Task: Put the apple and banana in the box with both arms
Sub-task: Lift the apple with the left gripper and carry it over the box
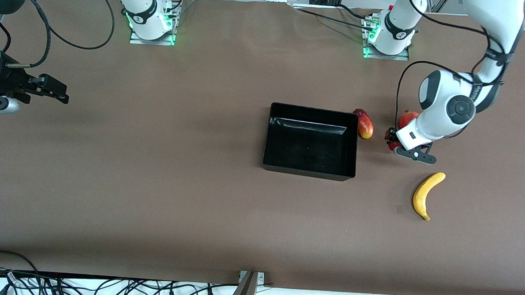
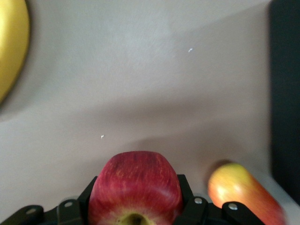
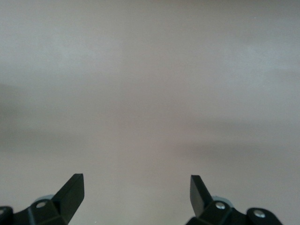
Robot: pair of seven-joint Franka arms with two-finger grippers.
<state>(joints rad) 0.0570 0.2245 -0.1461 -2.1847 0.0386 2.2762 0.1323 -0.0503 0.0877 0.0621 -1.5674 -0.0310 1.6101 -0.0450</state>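
Note:
My left gripper [image 1: 392, 140] is shut on the red apple [image 1: 393, 145], low over the table between the box and the banana. In the left wrist view the apple [image 2: 135, 187] fills the gap between the black fingers [image 2: 184, 190] of my left gripper [image 2: 138, 188]. The yellow banana [image 1: 426, 194] lies on the table nearer the front camera; its edge shows in the left wrist view [image 2: 9, 47]. The black box [image 1: 308, 171] is open and holds nothing. My right gripper [image 1: 61, 95] waits open over bare table at the right arm's end; the right wrist view [image 3: 137, 185] shows nothing between its fingers.
An elongated red-yellow fruit [image 1: 364, 124] lies against the box's wall at the left arm's end, also seen in the left wrist view [image 2: 243, 192]. A red pomegranate [image 1: 407, 118] sits just under the left arm's wrist. The box wall [image 2: 285, 93] borders the left wrist view.

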